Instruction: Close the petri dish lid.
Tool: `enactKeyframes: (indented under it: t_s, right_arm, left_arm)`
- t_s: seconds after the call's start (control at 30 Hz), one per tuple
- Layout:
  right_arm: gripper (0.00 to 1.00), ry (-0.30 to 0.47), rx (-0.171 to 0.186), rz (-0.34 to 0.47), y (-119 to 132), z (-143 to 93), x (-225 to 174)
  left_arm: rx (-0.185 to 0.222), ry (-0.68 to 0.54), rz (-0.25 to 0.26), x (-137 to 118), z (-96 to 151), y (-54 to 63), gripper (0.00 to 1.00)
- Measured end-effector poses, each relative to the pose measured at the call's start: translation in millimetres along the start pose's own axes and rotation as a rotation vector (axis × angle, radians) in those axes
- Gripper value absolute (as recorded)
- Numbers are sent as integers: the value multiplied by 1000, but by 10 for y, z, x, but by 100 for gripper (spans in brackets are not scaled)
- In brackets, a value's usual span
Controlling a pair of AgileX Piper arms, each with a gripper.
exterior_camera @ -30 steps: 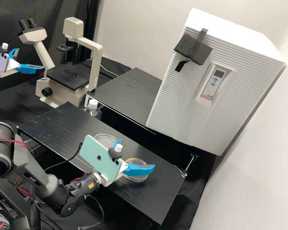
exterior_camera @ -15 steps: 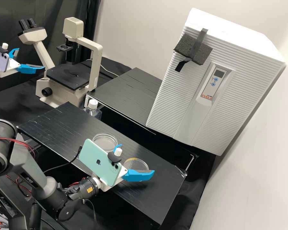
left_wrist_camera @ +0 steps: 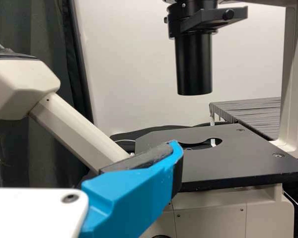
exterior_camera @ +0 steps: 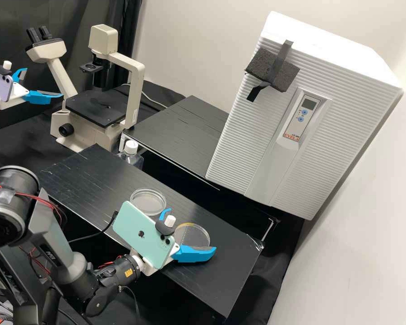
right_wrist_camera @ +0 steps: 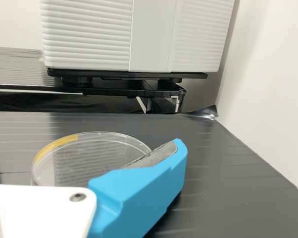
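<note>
While its jaws stand released, the right gripper (exterior_camera: 192,229) should straddle the taped dish (exterior_camera: 193,236) evenly, sparing the plain dish (exterior_camera: 148,201) at that one's ten o'clock in the high view.

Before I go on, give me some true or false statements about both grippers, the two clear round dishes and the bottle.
1. The right gripper has its fingers spread apart. True.
2. The left gripper is over the dishes. False: it is up by the microscope.
3. The dish with the yellow mark is nearer the right gripper than the left one. True.
4. The plain dish is stacked on the yellow-marked one. False: they sit apart on the black platform.
5. The bottle has a blue cap. False: its cap is white.
</note>
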Motion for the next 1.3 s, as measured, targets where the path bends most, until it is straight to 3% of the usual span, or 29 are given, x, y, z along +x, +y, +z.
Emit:
enactKeyframes:
  t_s: [0.43, 0.47, 1.3]
  right_arm:
    - [100, 3, 51, -53, -83, 61, 40]
    - [0, 5, 55, -57, -90, 63, 44]
    - [0, 22, 59, -60, -108, 47, 61]
  left_arm:
    - [0, 0, 0, 0, 0, 0, 100]
    - [0, 0, 0, 0, 0, 0, 100]
    - [0, 0, 0, 0, 0, 0, 100]
